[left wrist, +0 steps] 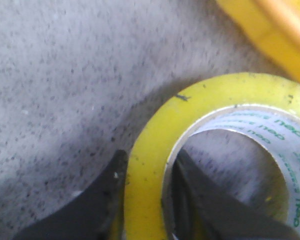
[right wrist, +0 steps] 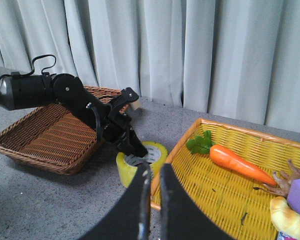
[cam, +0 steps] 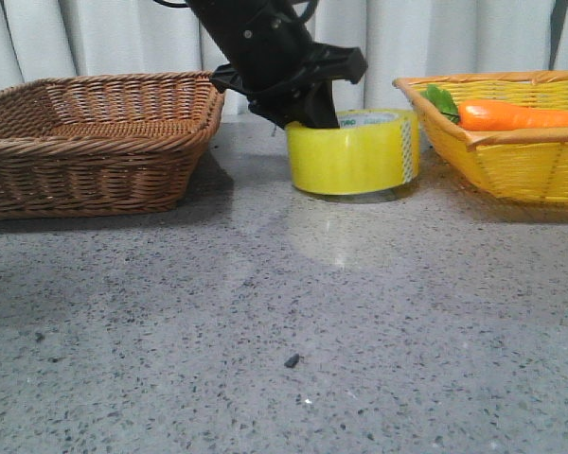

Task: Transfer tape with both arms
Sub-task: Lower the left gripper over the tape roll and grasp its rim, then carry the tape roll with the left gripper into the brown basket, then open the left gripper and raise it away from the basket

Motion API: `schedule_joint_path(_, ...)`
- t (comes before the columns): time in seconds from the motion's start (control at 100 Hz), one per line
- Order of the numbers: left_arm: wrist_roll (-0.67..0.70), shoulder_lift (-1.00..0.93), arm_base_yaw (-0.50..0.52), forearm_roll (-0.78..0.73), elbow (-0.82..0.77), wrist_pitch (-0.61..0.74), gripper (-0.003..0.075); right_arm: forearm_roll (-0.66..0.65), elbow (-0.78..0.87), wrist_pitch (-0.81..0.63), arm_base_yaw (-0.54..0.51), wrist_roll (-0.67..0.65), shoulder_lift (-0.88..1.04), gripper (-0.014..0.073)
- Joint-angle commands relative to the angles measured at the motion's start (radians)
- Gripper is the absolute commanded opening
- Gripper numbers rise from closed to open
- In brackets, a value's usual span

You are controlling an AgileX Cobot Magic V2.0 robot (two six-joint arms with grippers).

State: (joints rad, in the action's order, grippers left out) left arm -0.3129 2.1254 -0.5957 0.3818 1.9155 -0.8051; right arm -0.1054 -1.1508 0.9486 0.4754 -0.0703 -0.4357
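The tape (cam: 355,151), a wide yellow roll with a white printed core, stands flat on the grey table between two baskets. My left gripper (cam: 308,109) reaches down onto its rear-left rim. In the left wrist view the left gripper (left wrist: 147,157) has one finger outside the tape's yellow wall (left wrist: 155,150) and one inside the core, both against it. The right wrist view shows the tape (right wrist: 127,170) with the left gripper (right wrist: 132,145) on it. My right gripper (right wrist: 151,172) hovers high above the table, its fingers nearly together and empty; it is outside the front view.
A brown wicker basket (cam: 95,142) stands left of the tape. A yellow basket (cam: 521,161) at the right, close to the tape, holds an orange carrot (cam: 516,115) and other toy food. A small dark speck (cam: 291,359) lies on the table in front.
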Motion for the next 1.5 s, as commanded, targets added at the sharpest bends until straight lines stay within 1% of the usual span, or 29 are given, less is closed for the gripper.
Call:
schedule_joint_path(0.0, 0.01, -0.077, -0.001, 0.089, 0.104, 0.069, -0.0021, -0.019, -0.019, -0.089, -0.002, 0.001, -0.022, -0.0039)
schedule_joint_path(0.11, 0.015, -0.124, 0.009, 0.089, 0.22, 0.069, -0.0021, -0.019, -0.019, -0.102, -0.002, 0.001, -0.022, -0.0039)
schedule_joint_path(0.17, 0.059, -0.156, 0.028, 0.07, 0.274, 0.069, -0.0021, -0.019, -0.019, -0.108, -0.002, 0.001, -0.022, -0.0039)
schedule_joint_path(0.25, 0.099, -0.205, 0.065, 0.006, 0.328, 0.063, -0.0021, -0.019, -0.019, -0.122, -0.002, 0.001, -0.022, -0.0039)
schedule_joint_path(0.33, 0.118, -0.248, 0.113, -0.074, 0.342, 0.026, -0.0021, -0.019, -0.019, -0.145, -0.002, 0.001, -0.022, -0.0039)
schedule_joint_path(0.41, 0.123, -0.276, 0.177, -0.149, 0.342, -0.077, -0.0021, -0.019, -0.019, -0.157, -0.002, 0.001, -0.022, -0.0039)
schedule_joint_path(0.52, 0.136, -0.273, 0.265, -0.201, 0.342, -0.27, -0.0021, -0.019, -0.019, -0.165, -0.002, 0.001, -0.022, -0.0039)
schedule_joint_path(0.57, 0.136, -0.265, 0.294, -0.215, 0.333, -0.334, -0.0021, -0.019, -0.017, -0.172, -0.002, 0.001, -0.022, -0.0039)
schedule_joint_path(0.64, 0.136, -0.255, 0.327, -0.217, 0.302, -0.381, -0.002, -0.019, -0.017, -0.181, -0.002, 0.001, -0.022, -0.0039)
schedule_joint_path(0.74, 0.14, -0.252, 0.346, -0.217, 0.232, -0.384, -0.0008, -0.019, -0.017, -0.189, -0.002, 0.001, -0.027, -0.0039)
schedule_joint_path(0.76, 0.142, -0.252, 0.348, -0.217, 0.22, -0.385, 0.0007, -0.019, -0.017, -0.189, -0.002, 0.001, -0.03, -0.0039)
schedule_joint_path(0.81, 0.145, -0.252, 0.348, -0.219, 0.199, -0.385, 0.0073, -0.019, -0.017, -0.189, -0.002, 0.001, -0.035, -0.0039)
schedule_joint_path(0.85, 0.155, -0.252, 0.348, -0.222, 0.189, -0.387, 0.0153, -0.019, -0.017, -0.187, -0.002, 0.001, -0.037, -0.0039)
schedule_joint_path(0.86, 0.159, -0.252, 0.348, -0.225, 0.186, -0.387, 0.0184, -0.019, -0.017, -0.187, -0.002, 0.001, -0.038, -0.0039)
schedule_joint_path(0.88, 0.176, -0.252, 0.348, -0.23, 0.185, -0.388, 0.0217, -0.019, -0.017, -0.187, -0.002, 0.001, -0.039, -0.0039)
schedule_joint_path(0.93, 0.217, -0.252, 0.348, -0.247, 0.185, -0.396, 0.0351, -0.019, -0.017, -0.187, -0.002, 0.001, -0.042, -0.0039)
schedule_joint_path(0.95, 0.224, -0.252, 0.348, -0.249, 0.185, -0.397, 0.0383, -0.019, -0.017, -0.187, -0.002, 0.001, -0.042, -0.0039)
schedule_joint_path(0.98, 0.224, -0.252, 0.348, -0.249, 0.185, -0.405, 0.0454, -0.019, -0.017, -0.187, -0.002, 0.001, -0.044, -0.0039)
schedule_joint_path(1.0, 0.224, -0.254, 0.348, -0.247, 0.185, -0.409, 0.0489, -0.019, -0.017, -0.189, -0.002, 0.001, -0.044, -0.0039)
schedule_joint_path(1.05, 0.222, -0.261, 0.348, -0.245, 0.185, -0.409, 0.0537, -0.019, -0.017, -0.191, -0.002, 0.001, -0.044, -0.0039)
schedule_joint_path(1.09, 0.222, -0.27, 0.348, -0.226, 0.185, -0.398, 0.0535, -0.019, -0.017, -0.191, -0.002, 0.001, -0.044, -0.0039)
schedule_joint_path(1.13, 0.222, -0.28, 0.348, -0.199, 0.185, -0.374, 0.0514, -0.019, -0.017, -0.187, -0.002, 0.001, -0.044, -0.0039)
schedule_joint_path(1.19, 0.22, -0.308, 0.339, -0.148, 0.184, -0.335, 0.0457, -0.019, -0.015, -0.18, -0.002, 0.001, -0.042, -0.0039)
schedule_joint_path(1.25, 0.211, -0.349, 0.308, -0.144, 0.184, -0.286, 0.0398, -0.019, 0.001, -0.193, -0.002, 0.001, -0.03, -0.0039)
schedule_joint_path(1.28, 0.209, -0.369, 0.287, -0.161, 0.182, -0.264, 0.0368, -0.019, 0.013, -0.206, -0.002, 0.003, -0.019, -0.0039)
schedule_joint_path(1.33, 0.209, -0.41, 0.246, -0.202, 0.174, -0.229, 0.0348, -0.019, 0.044, -0.239, -0.002, 0.019, 0.014, -0.004)
schedule_joint_path(1.41, 0.211, -0.491, 0.166, -0.288, 0.128, -0.165, 0.0347, -0.031, 0.108, -0.285, -0.002, 0.025, 0.074, -0.004)
schedule_joint_path(1.49, 0.218, -0.598, 0.089, -0.394, 0.032, -0.101, 0.0347, -0.047, 0.191, -0.299, -0.002, 0.025, 0.145, -0.0039)
